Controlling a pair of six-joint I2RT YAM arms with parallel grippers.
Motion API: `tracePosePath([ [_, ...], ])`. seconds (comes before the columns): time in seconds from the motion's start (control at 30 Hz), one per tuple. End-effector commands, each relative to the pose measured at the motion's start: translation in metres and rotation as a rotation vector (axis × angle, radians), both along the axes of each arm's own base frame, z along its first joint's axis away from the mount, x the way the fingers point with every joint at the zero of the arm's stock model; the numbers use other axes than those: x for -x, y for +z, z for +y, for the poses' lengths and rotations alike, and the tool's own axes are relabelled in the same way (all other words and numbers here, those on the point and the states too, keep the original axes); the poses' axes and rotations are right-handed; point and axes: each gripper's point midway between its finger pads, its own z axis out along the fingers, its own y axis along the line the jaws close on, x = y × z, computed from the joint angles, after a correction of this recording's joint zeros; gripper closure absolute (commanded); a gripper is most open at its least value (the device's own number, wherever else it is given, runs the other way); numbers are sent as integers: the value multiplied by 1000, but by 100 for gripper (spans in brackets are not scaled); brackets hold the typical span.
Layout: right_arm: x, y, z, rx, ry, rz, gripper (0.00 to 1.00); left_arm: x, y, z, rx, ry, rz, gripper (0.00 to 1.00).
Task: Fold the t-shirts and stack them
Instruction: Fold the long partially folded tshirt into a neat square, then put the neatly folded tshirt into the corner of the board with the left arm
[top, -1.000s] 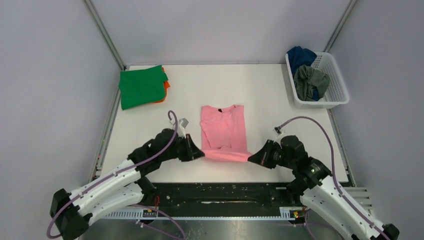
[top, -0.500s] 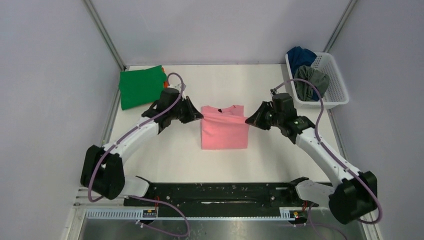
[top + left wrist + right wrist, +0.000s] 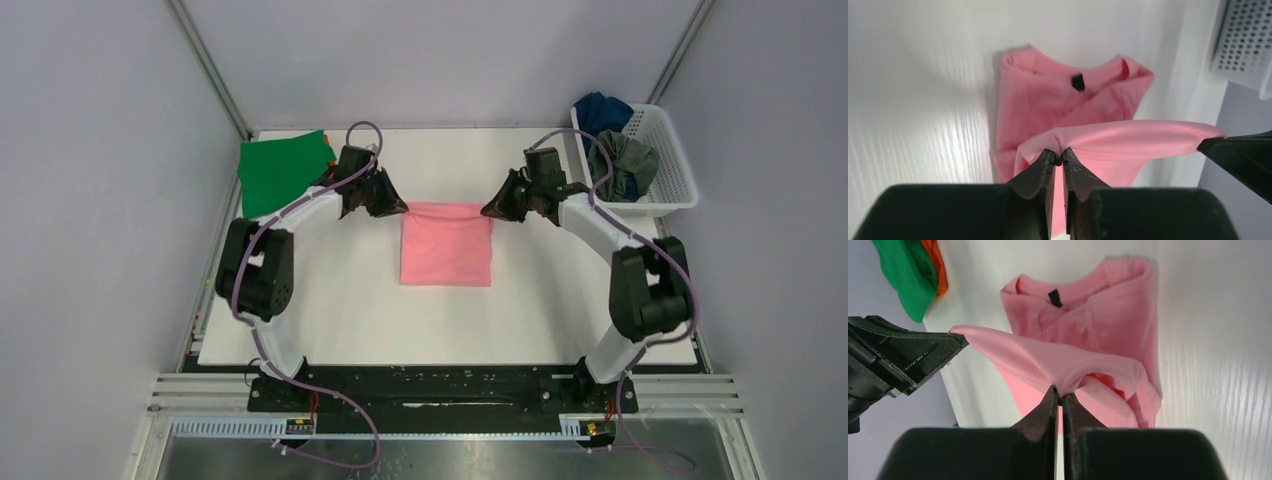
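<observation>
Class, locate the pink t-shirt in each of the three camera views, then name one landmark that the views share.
Top external: pink t-shirt mid-table, its far edge held between the left gripper and the right gripper.
Left wrist: centre of frame, its edge pinched in the near jaws.
Right wrist: centre of frame, likewise pinched.
Shared landmark: the pink edge stretched between both grippers.

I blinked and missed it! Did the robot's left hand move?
Yes. The left gripper moved across the table from its near edge toward the far side. It now sits level with the green t-shirt, pinching the pink t-shirt.
</observation>
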Motion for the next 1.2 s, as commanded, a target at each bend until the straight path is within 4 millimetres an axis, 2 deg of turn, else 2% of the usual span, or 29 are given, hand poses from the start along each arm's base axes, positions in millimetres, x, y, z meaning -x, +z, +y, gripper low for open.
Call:
tracePosePath([
  [0.0,-57,-1,1,-9,-1,-74,87,-52,-9,12,-61,81,-44,85],
  [0.03,-68,-9,1,-1,-4,-72,78,-60,-14,13,-70,94,-37,76],
  [0.07,-78,-15,1,5,-9,-63,68,-67,-14,13,-71,101,-36,63],
  [0.1,-86,-24,1,12,-8,-48,62,-74,-14,12,-68,102,-32,26],
  [0.13,-93,-28,2,17,-15,-34,52,-78,-9,10,-56,97,-29,4],
  [0.17,-95,-29,2,21,-15,-25,37,-81,-2,7,-44,81,-35,1],
  [0.2,-95,-28,3,18,-10,-33,11,-82,7,6,-42,71,-47,1],
  [0.23,-94,-20,2,13,-20,-67,1,-79,13,4,-40,58,-58,1],
  [0.27,-90,-22,-1,20,-33,-76,1,-74,18,4,-41,44,-68,1],
  [0.3,-84,-13,-6,24,-48,-107,1,-66,19,4,-42,29,-69,1],
  [0.4,-56,-13,-19,62,-61,-123,0,-42,16,8,-37,-10,-86,1],
  [0.57,-6,-12,-33,65,-66,-145,0,-8,-16,11,-39,-75,-36,3],
  [0.73,36,-17,-52,110,-85,-141,1,8,-51,18,-89,-81,45,9],
  [0.8,47,-15,-57,118,-94,-152,0,12,-66,18,-124,-83,88,11],
  [1.0,67,-5,-74,171,-130,-202,0,19,-87,-2,-248,-116,136,18],
  [1.17,73,2,-84,202,-145,-240,1,22,-99,-9,-408,-113,183,45],
])
